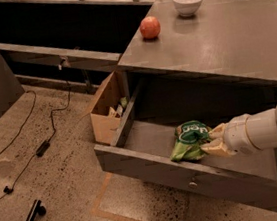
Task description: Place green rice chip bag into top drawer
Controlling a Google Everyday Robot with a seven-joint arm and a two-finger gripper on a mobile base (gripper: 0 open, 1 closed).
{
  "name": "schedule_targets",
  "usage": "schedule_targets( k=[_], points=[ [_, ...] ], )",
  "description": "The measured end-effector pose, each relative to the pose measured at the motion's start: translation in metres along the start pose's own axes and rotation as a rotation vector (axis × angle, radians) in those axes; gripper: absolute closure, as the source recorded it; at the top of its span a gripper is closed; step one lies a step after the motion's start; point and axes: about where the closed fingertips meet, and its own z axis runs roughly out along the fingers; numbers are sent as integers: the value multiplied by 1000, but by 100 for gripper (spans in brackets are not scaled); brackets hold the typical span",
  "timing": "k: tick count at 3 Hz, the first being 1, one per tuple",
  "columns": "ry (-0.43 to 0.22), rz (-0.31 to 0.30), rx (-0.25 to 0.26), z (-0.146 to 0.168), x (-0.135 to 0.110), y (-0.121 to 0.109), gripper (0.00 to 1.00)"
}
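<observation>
Under the grey counter the top drawer stands open. The green rice chip bag lies inside, near the front panel. The gripper touches the bag's edge farthest from the cardboard box. Whether it grips, I cannot tell.

Top drawer stands open below the grey counter | my gripper reaches inside from the right, at the green rice chip bag | red apple and white bowl on the counter, well apart from me
</observation>
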Motion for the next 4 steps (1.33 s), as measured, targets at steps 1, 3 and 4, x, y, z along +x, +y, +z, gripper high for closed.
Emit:
schedule_targets(
  k=[1, 3, 4],
  points=[
    [-18, -13, 20, 0, -6, -5, 13],
    [-107, 19, 87, -30, -24, -36, 38],
    [-175, 71, 79, -57, -25, -55, 61]
  ],
)
